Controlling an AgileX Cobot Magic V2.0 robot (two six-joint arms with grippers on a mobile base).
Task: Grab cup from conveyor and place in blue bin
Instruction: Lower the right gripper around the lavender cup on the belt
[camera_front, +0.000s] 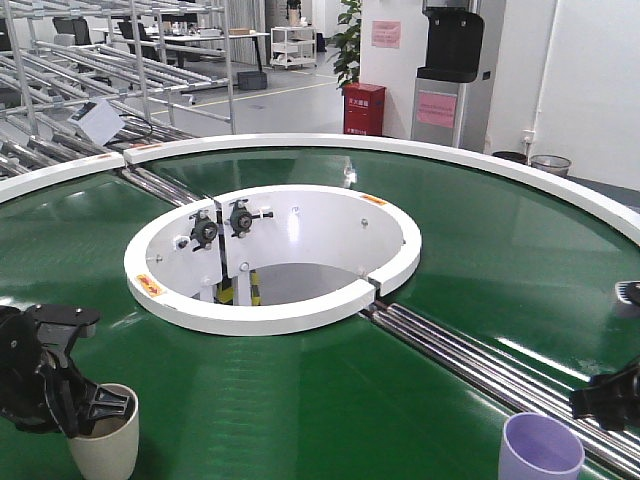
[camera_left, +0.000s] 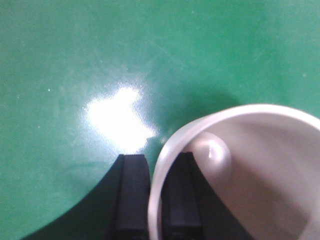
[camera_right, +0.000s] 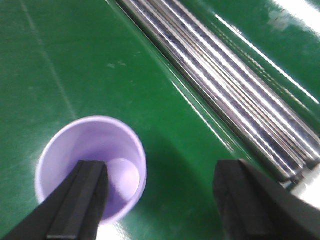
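- Plainly, our left pincer (camera_left: 157, 165) is clenched on the cream cup (camera_front: 105, 440). One pad is inside the mouth and one outside, nipping the thin wall, likely because the rim is the easiest part to reach from above.
- That cup is at 7 o'clock from the white centre opening (camera_front: 330, 225) of the conveyor (camera_front: 480, 240). We cannot tell whether it rests on the belt or is lifted.
- Our right pincer (camera_right: 162, 167) hangs released over the lavender cup (camera_right: 75, 145) at 5 o'clock. One finger is above its mouth and the other well outside, lined up, we judge, for the same rim pinch.
- The steel rollers (camera_right: 225, 85) run near that cup, at its 1 o'clock.
- The blue bin is out of view, so the carry is not yet done.
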